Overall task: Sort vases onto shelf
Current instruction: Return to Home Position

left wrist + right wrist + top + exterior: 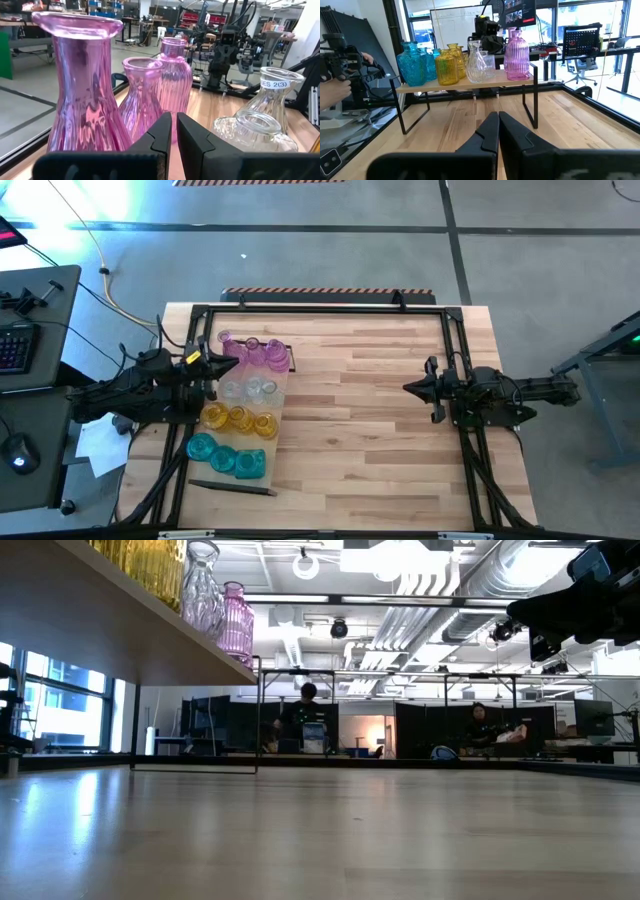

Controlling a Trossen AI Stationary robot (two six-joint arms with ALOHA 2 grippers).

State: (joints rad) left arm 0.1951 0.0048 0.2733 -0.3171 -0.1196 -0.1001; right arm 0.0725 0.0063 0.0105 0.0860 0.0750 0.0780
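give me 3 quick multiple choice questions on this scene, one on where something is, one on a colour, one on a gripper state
1. Where on the table does the shelf stand?
a) the middle
b) the left arm's side
c) the right arm's side

2. Which colour group stands right beside the pink vases?
a) teal
b) yellow
c) clear

3. The right gripper is
a) shut and empty
b) shut on a vase
c) wide open

Key:
1 b, the high view shows the shelf by the left gripper.
2 c, the clear vases come next in the row.
3 a, it is closed tip to tip with nothing held, out over bare wood.
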